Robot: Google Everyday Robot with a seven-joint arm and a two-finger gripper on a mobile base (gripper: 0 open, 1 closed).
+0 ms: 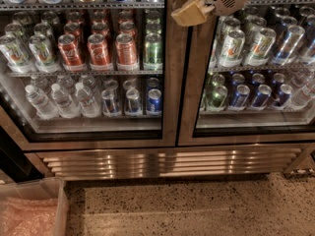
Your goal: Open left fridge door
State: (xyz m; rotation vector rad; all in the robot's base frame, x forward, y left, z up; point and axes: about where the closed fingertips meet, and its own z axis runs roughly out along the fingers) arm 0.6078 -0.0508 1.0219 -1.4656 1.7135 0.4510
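Observation:
The fridge (170, 161) fills the view, a steel two-door cooler with glass fronts. The left fridge door (170, 82) looks shut; red soda cans (98, 50) and clear water bottles (61, 100) show through its glass. My gripper (191, 11), tan-tipped on a white arm, reaches in from the top right. It sits high in front of the steel strip where the two doors meet, at the left door's right edge. Whether it touches the frame cannot be told.
The right glass door (197, 82) shows green-white and blue cans. A louvred steel grille (167, 162) runs along the base above a speckled floor (197, 208). A clear plastic bin (61, 205) with pink contents stands at the lower left.

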